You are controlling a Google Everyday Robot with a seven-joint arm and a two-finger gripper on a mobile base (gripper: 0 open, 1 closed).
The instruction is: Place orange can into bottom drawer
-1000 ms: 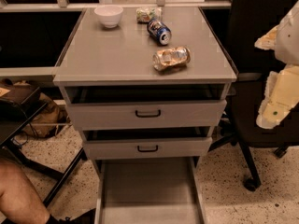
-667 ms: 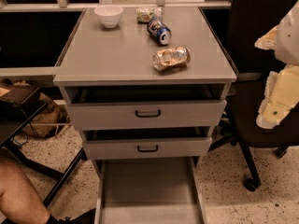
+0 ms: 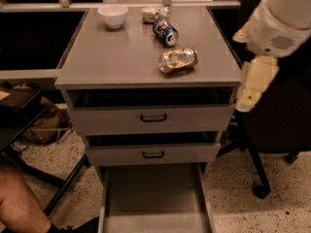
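Note:
The orange can (image 3: 178,60) lies on its side on the grey cabinet top (image 3: 112,57), near the front right. It is crinkled and golden-orange with silvery patches. The bottom drawer (image 3: 154,198) is pulled out at floor level, and its grey floor is bare. My gripper (image 3: 254,85) hangs at the right of the cabinet, beside its front right corner, well above the level of its top. It is apart from the can and holds nothing that I can see.
A dark blue can (image 3: 165,32), a pale green packet (image 3: 154,14) and a white bowl (image 3: 112,15) sit farther back on the top. Two black-handled drawers (image 3: 153,118) stand slightly open. A black office chair (image 3: 272,130) is at the right. A person's leg (image 3: 19,203) is at the lower left.
My arm and gripper have shifted a little to the left, closer to the cabinet's right side. The cans and the drawers have not moved.

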